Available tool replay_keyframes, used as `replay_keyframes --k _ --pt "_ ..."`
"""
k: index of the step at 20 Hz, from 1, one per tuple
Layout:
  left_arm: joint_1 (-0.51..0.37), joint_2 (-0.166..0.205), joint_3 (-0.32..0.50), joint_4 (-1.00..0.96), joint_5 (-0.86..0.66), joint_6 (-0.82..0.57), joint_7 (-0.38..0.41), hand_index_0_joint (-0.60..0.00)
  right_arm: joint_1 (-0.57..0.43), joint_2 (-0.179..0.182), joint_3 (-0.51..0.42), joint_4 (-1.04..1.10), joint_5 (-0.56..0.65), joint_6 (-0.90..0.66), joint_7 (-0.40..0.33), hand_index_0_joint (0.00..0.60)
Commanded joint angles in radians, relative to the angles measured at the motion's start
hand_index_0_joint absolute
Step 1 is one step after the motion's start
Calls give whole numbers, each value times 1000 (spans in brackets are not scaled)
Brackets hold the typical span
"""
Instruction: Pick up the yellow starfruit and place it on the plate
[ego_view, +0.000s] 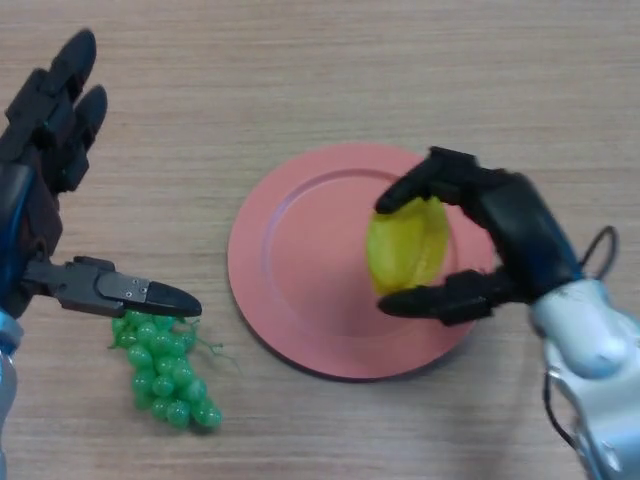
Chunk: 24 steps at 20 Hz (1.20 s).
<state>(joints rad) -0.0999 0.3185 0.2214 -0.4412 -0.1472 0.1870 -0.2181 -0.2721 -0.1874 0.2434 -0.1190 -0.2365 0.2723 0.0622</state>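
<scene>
One yellow starfruit (408, 245) is present. It is located over the right half of one pink plate (300, 260), inside the rim. The fruit stands with its long axis running roughly from the far side of the plate toward the near side. Whether its underside rests on the plate surface or sits slightly above it cannot be determined from the head view.

The right hand (510, 235) grips the starfruit. Its fingers curl over the far end of the fruit, and its thumb closes against the near end. The fruit is held between them. The palm lies to the right of the fruit, above the right rim of the plate. The right forearm enters from the lower right corner of the view.

The plate is round, with a raised rim and a flat centre. It rests on a light wood-grain table (330, 60). The left half of the plate is bare.

One bunch of green grapes (165, 370) lies on the table, to the left of the plate and clear of its rim.

The left hand (50, 130) is at the left edge of the view. Its fingers are extended and straight, pointing away from the robot, and it holds nothing. Its thumb extends to the right, directly over the top of the grape bunch.
</scene>
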Motion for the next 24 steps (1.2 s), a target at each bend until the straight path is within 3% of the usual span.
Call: replay_keyframes --k 1,3,5,6,7,8,9,10,11,17,24 --pt "-26 46 74 -52 -23 -118 36 0 -84 -3 2 6 89 -73 -115 600" --pt "-20 37 91 -51 -17 -166 59 0 -112 -3 37 103 150 -95 -167 600" --pt "-11 37 97 -48 -34 -175 71 0 -114 -3 69 156 188 -94 -164 600" --pt "-7 39 102 -53 -48 -164 71 0 -108 -3 77 161 162 -53 -114 551" --pt "-6 40 102 -54 -50 -162 71 0 -108 -3 77 160 160 -47 -109 451" --pt "-5 41 103 -56 -51 -157 71 0 -110 -3 79 164 156 -45 -99 301" --pt "-4 41 103 -57 -51 -153 71 0 -113 -3 81 169 151 -49 -93 201" --pt "0 41 94 -60 -36 -138 69 0 -122 -3 86 184 137 -67 -75 57" --pt "4 39 85 -63 -23 -128 67 0 -130 -3 91 198 126 -81 -67 0" --pt "-10 31 66 -38 -4 -126 50 0 -137 -3 -19 94 71 -160 -28 0" --pt "-5 27 59 -52 -50 -92 36 0 41 -11 -184 -370 139 76 159 0"
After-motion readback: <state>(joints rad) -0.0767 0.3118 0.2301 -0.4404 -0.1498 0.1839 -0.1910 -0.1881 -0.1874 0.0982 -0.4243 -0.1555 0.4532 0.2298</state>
